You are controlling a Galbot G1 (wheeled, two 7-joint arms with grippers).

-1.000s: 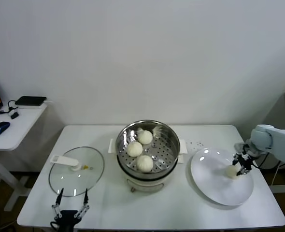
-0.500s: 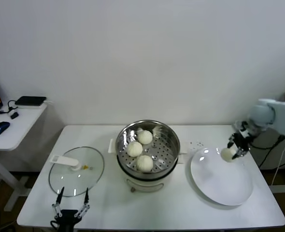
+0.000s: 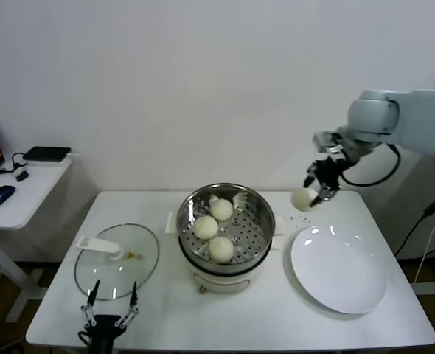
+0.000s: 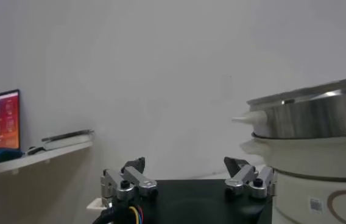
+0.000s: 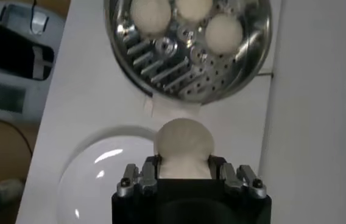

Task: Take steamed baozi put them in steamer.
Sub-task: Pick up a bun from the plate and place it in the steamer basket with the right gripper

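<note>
Gripping baozi (image 3: 304,198), right pincer (image 3: 315,193) above plate (image 3: 339,276).

Three creamy baozi (image 3: 212,227) sit in the steel steamer (image 3: 256,210) at frame centre; a fourth baozi (image 3: 303,199) hangs right of it.

Bright even light, glare on plate (image 3: 338,271), soft shadows
</note>
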